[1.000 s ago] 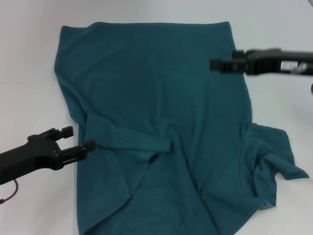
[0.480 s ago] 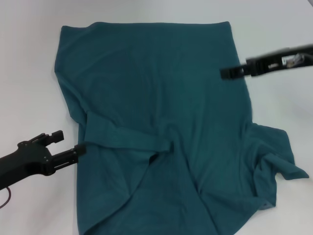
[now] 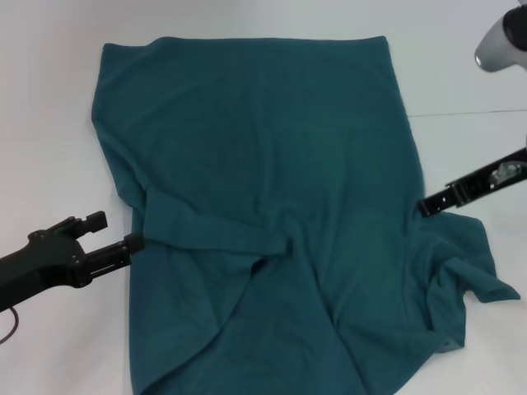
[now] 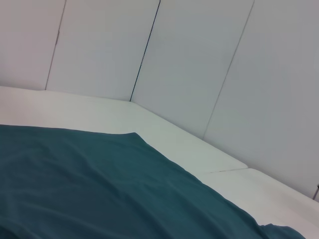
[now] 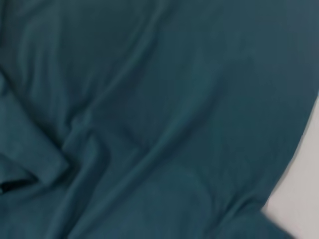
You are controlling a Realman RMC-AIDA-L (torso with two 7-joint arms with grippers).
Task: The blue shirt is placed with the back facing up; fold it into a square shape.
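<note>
While the blue shirt [image 3: 272,214] is spread plain side up across the white surface [image 3: 49,99], no square fold is judged to be made yet; only the sleeve on the left side is seen tucked in over the body as a band, probably to narrow the outline. The left pincer [image 3: 134,242] is placed right at the shirt's left edge, beside that tucked band, well above the surface; its tips are seen wide apart, and no cloth is pinched between them. The right pincer [image 3: 424,206] is found at the shirt's right edge, just above the crumpled right sleeve, which lies bunched outward from the body; its opening cannot be told from any view. Mostly folds of teal cloth are shown in the right wrist view, so that arm is judged to be hanging close over the shirt. Beyond the shirt's far hem, pale wall panels are shown in the left wrist view. Next the right sleeve is judged to need tucking inward to match the left side.
</note>
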